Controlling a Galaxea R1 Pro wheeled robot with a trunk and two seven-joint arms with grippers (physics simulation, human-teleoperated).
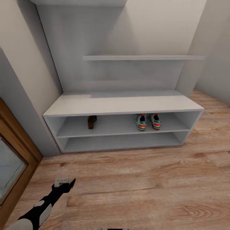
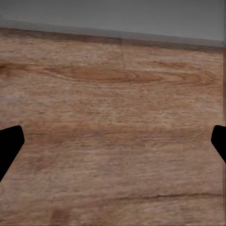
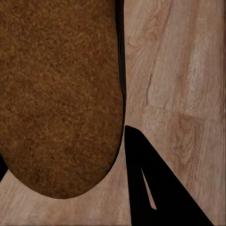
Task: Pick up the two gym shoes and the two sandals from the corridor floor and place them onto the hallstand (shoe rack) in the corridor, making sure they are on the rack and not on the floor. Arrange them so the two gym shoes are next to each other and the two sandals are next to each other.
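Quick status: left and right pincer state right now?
Left pincer: open, nothing between the fingers, wood floor below.
Right pincer: shut on a brown sandal.

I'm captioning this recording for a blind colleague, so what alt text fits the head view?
A low light-grey hallstand stands against the wall; its upper shoe shelf holds one brown sandal toward the left and the two gym shoes side by side toward the right. The wood-grain corridor floor spreads in front, with the robot's left arm at lower left.
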